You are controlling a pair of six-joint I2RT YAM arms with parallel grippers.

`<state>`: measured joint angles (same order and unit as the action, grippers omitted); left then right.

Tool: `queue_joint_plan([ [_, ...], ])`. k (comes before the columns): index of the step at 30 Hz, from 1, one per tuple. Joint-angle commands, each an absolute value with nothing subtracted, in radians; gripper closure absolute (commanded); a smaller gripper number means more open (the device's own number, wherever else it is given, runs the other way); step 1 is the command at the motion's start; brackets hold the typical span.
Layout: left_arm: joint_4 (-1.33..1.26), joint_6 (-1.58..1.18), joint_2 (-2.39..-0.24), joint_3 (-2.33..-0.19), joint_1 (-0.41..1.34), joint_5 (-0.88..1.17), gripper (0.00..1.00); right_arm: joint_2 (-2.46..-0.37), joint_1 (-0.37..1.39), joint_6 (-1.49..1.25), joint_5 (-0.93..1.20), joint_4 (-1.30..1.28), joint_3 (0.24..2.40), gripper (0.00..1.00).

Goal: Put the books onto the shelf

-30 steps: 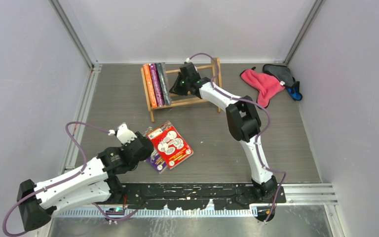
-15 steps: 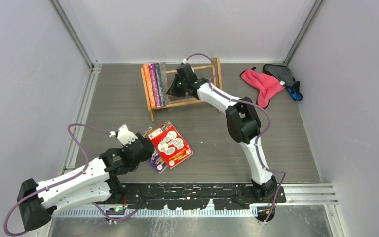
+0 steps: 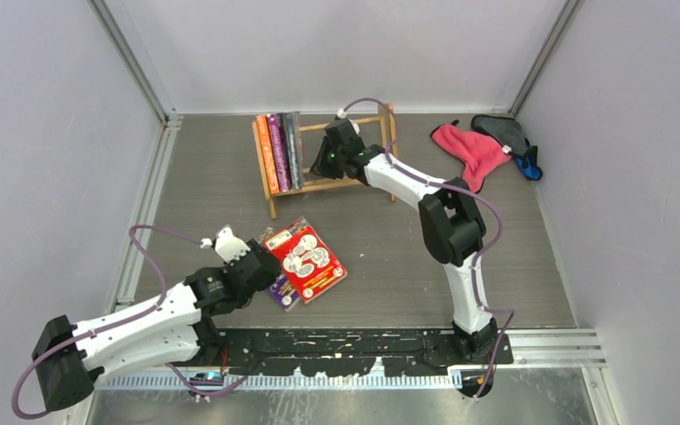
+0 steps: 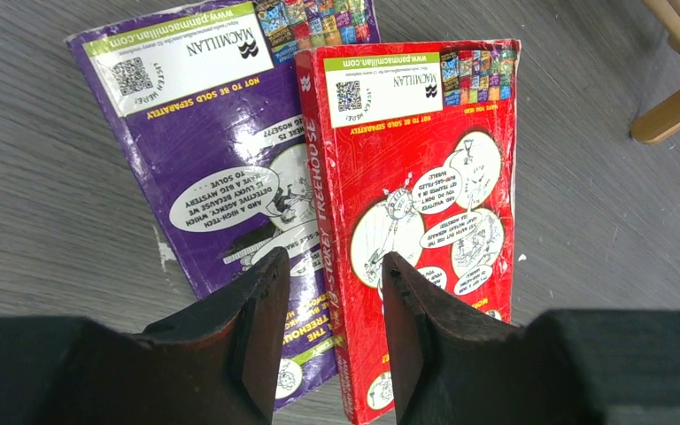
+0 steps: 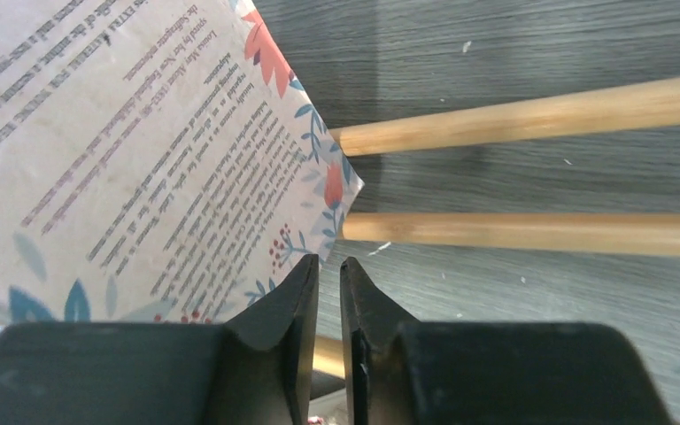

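Spine of red book (image 4: 416, 204) runs straight ahead from left jaws; right jaws at shelf (image 5: 531, 232)
Left jaws parted, empty, tips over red book lying flat on tabletop (image 4: 62, 230), partly atop purple book (image 4: 221, 150) to their left; left arm (image 3: 142, 319) is nearer both. Right jaws a slit apart, nothing seen between them; pale book (image 5: 142, 159) ahead-left, corner at tips, whether touching unclear. Near ends of both flat books partly hidden under the jaws

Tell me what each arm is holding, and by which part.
Left fingers hold nothing, open over the red book. Right fingers sit at the pale book's corner; a grip cannot be told.
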<state>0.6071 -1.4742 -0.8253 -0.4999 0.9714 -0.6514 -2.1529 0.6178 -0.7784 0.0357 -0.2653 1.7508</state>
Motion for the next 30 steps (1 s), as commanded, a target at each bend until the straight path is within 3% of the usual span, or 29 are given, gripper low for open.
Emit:
queue_joint_plan([
  [1, 0.521, -1.507, -0.844, -0.487, 0.975, -0.657, 0.56, -2.019, 0.603, -0.742, 0.003, -0.195, 1.698, 0.77],
  [10, 0.443, -1.563, -0.899, -0.455, 0.975, -0.659, 0.54, -1.908, 0.604, -0.743, 0.003, -0.183, 1.583, 0.68],
  [30, 0.283, -1.681, -1.071, -0.395, 0.975, -0.678, 0.53, -1.577, 0.702, -0.791, 0.035, -0.218, 1.229, 0.66],
])
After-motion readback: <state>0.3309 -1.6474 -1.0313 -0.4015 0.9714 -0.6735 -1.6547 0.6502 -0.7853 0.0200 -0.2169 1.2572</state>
